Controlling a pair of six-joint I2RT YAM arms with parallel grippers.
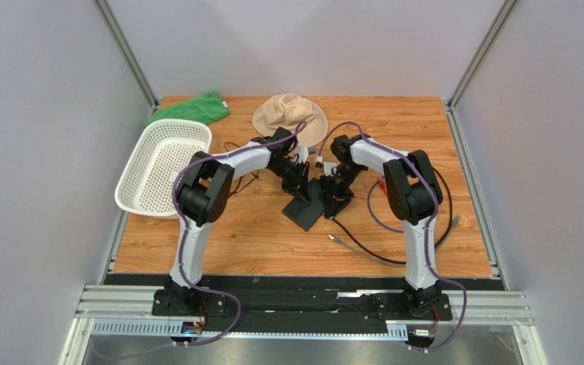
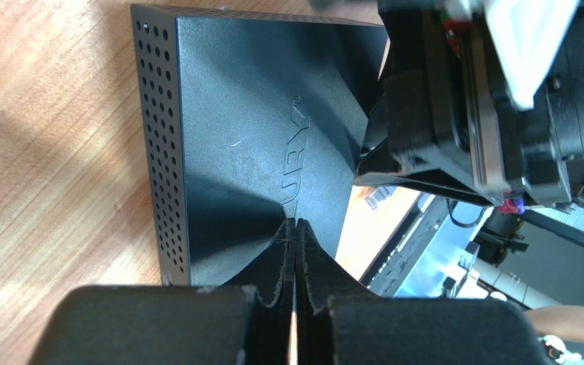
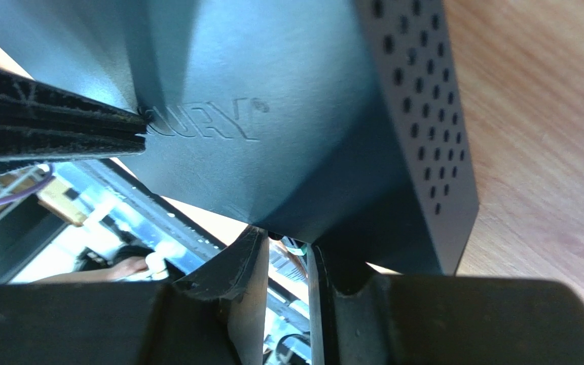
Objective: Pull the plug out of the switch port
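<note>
The switch (image 1: 303, 213) is a flat black box on the wooden table between my two arms. In the left wrist view its top (image 2: 249, 137) has a perforated side, and my left gripper (image 2: 296, 222) is shut and empty, tips pressed on the top. My right gripper (image 3: 287, 242) is at the switch's near edge (image 3: 272, 114), jaws a narrow gap apart with background showing between them. The left fingers (image 3: 59, 129) show on the left in the right wrist view. A grey cable's loose plug end (image 1: 332, 238) lies on the table just in front of the switch.
A white perforated basket (image 1: 162, 163) stands at the left. A green cloth (image 1: 192, 109) and a beige hat (image 1: 291, 115) lie at the back. Black cable loops (image 1: 443, 220) run along the right side. Thin wires (image 1: 242, 148) lie behind the left arm.
</note>
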